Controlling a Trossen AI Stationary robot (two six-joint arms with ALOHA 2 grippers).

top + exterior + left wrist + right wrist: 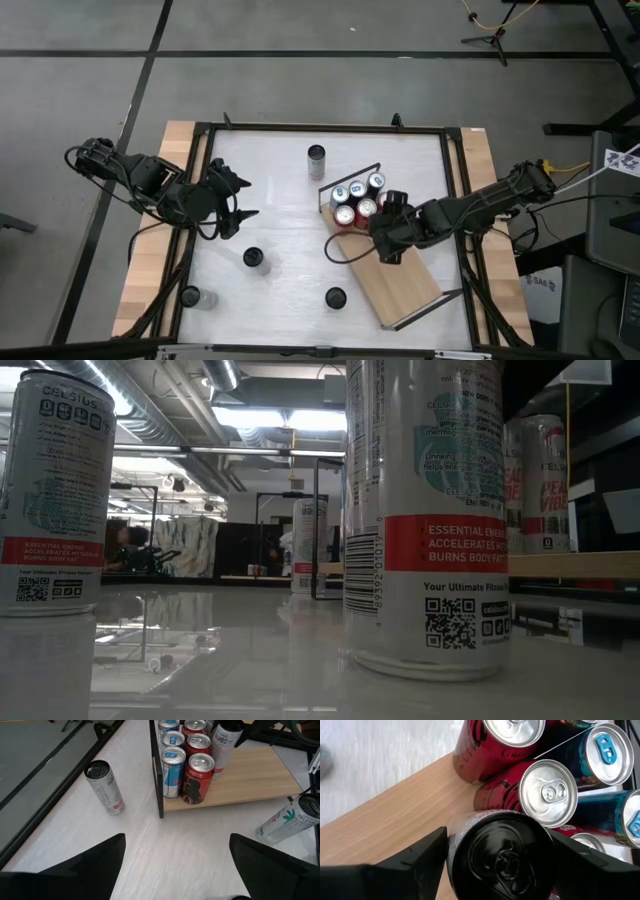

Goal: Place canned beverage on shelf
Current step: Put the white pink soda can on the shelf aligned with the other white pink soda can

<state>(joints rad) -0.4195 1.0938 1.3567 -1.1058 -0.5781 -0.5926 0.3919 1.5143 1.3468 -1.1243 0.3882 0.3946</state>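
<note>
A black-topped can (502,852) is shown upright on the shelf (390,285), touching the red cans (547,792) grouped at its railed end. The right end effector (495,865) is seen straddling this can, fingers on either side; contact cannot be told. The left end effector (175,865) is held released above the counter (280,230), well apart.
</note>
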